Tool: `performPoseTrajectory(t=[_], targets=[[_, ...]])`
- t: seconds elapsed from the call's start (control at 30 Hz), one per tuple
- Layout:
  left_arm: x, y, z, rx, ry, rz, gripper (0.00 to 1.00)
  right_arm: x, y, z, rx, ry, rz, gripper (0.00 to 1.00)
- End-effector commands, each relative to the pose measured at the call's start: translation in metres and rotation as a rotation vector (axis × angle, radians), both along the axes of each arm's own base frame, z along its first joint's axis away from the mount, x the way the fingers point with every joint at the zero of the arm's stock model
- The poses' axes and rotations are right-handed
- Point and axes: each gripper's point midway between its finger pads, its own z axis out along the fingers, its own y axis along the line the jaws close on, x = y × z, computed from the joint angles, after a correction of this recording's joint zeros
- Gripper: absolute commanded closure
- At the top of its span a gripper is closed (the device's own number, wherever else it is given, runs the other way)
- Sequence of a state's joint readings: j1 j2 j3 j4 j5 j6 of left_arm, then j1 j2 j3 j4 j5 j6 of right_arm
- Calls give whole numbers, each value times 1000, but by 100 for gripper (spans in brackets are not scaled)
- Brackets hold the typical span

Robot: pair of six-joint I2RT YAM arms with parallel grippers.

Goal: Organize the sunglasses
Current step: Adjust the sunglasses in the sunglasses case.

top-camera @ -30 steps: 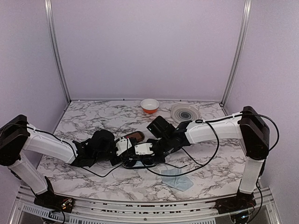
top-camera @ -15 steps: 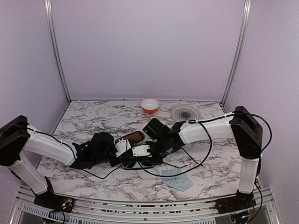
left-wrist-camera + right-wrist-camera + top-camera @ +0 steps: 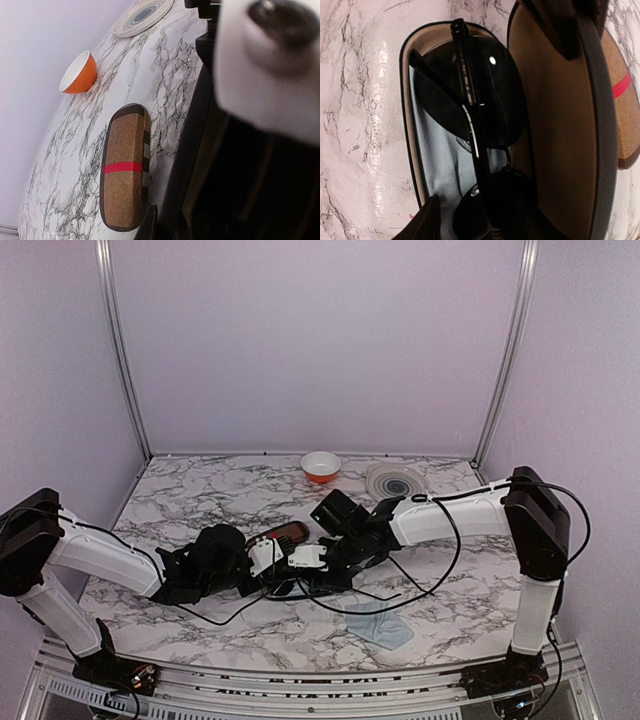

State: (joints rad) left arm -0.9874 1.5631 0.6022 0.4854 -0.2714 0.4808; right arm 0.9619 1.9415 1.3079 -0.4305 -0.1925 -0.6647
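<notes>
Left of the black case, our left end effector is pinched together on the case lid, holding it up. The sunglasses now lie inside the black case. Just right of it, the right end effector has spread apart, releasing them. We judge that closing remains. We read no lettering.

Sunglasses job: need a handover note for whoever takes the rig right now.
Left gripper: shut, apparently pinching the lid of the black case, which stands open.
Right gripper: open above the case, holding nothing.
Sunglasses: lying inside the open black case. Plaid case sits closed beside it.
Done: glasses in the case.
Left: pull the right arm clear, close the lid.
</notes>
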Motion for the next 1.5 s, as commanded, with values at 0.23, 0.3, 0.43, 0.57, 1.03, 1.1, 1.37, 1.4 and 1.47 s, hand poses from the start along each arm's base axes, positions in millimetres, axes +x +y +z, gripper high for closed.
performPoseTrajectory(t=[0.23, 0.3, 0.43, 0.57, 1.03, 1.1, 1.37, 1.4, 1.47], targets=[[-4, -5, 2, -8, -16, -31, 100, 7, -6, 62, 129, -113, -37, 42], [-4, -6, 1, -6, -15, -32, 100, 3, -10, 68, 158, -133, -36, 40], [-5, -5, -3, 2, -8, -30, 100, -5, -18, 74, 212, -138, -40, 35], [-6, -4, -8, 10, 0, -33, 100, -12, -21, 70, 229, -113, -47, 0], [-12, 2, -13, 12, 16, -36, 100, 17, -27, 115, 406, -289, -232, 0], [-13, 5, -12, 11, 14, -35, 100, 13, -24, 119, 435, -229, -237, 0], [-18, 10, -10, 17, 0, -38, 100, -19, -24, 99, 474, -197, -93, 0], [-19, 10, -11, 18, 1, -38, 100, -17, -24, 94, 451, -209, -103, 0], [-19, 9, -11, 17, 1, -41, 100, -18, -21, 81, 392, -235, -92, 0]])
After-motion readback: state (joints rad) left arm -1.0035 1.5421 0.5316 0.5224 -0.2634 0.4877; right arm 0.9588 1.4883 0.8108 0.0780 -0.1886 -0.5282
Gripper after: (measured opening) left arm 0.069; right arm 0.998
